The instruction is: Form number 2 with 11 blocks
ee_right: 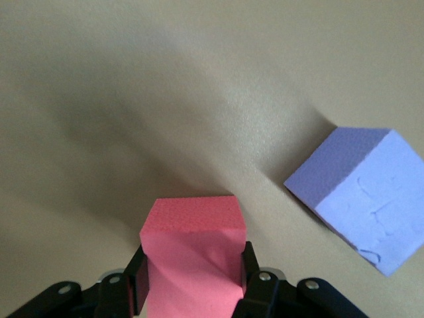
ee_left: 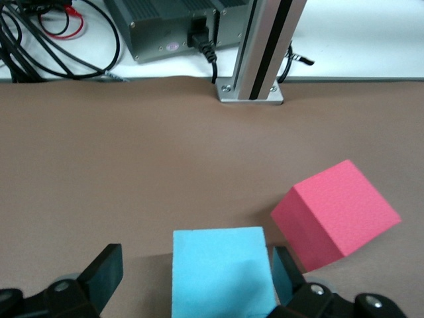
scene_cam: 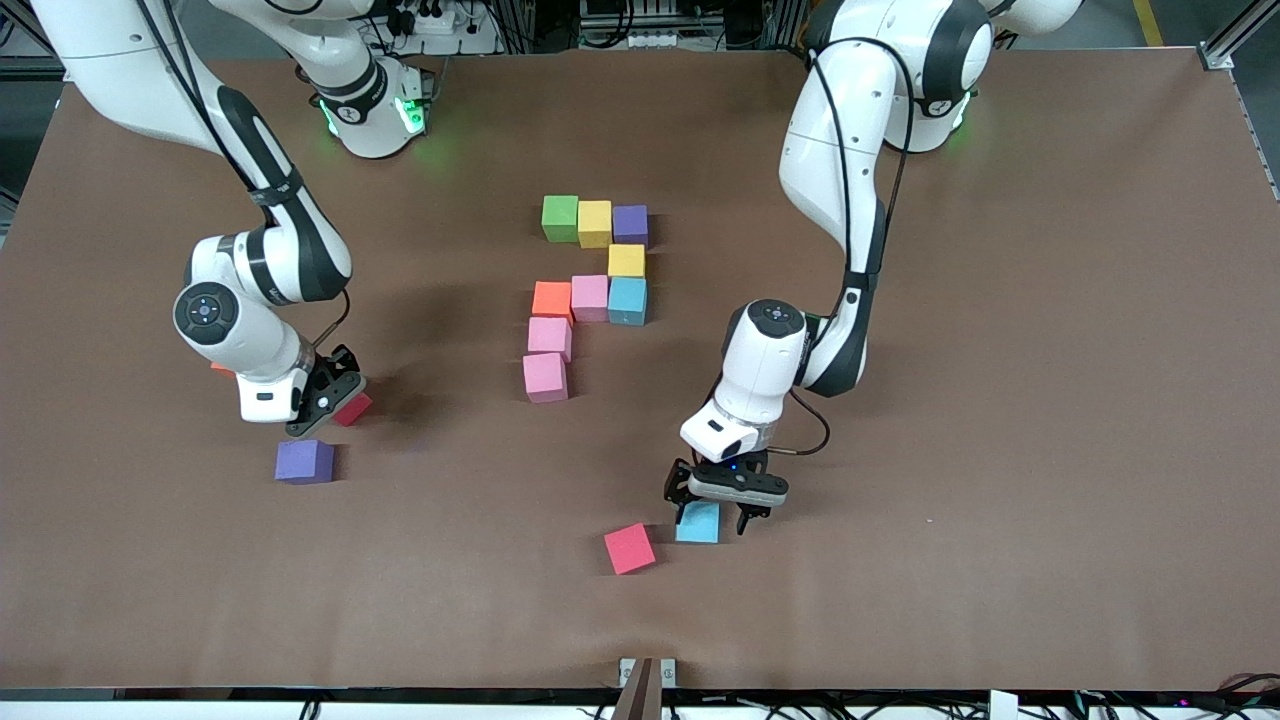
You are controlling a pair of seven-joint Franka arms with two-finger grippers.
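Nine blocks form a partial number 2 (scene_cam: 590,290) mid-table: green (scene_cam: 560,217), yellow and purple in a row, then yellow, light blue, pink, orange and two pink (scene_cam: 545,377). My right gripper (scene_cam: 335,400) (ee_right: 193,271) is a little above the table toward the right arm's end, shut on a red block (scene_cam: 354,408) (ee_right: 192,225). A loose purple block (scene_cam: 304,461) (ee_right: 361,195) lies beside it, nearer the front camera. My left gripper (scene_cam: 712,515) (ee_left: 197,271) stands open, straddling a light blue block (scene_cam: 698,522) (ee_left: 222,271). Another red block (scene_cam: 629,548) (ee_left: 334,212) lies tilted beside that.
A corner of an orange block (scene_cam: 222,370) shows from under the right arm's hand. A metal post (scene_cam: 647,672) (ee_left: 255,46) is bolted at the table's front edge, with cables and a grey box past it.
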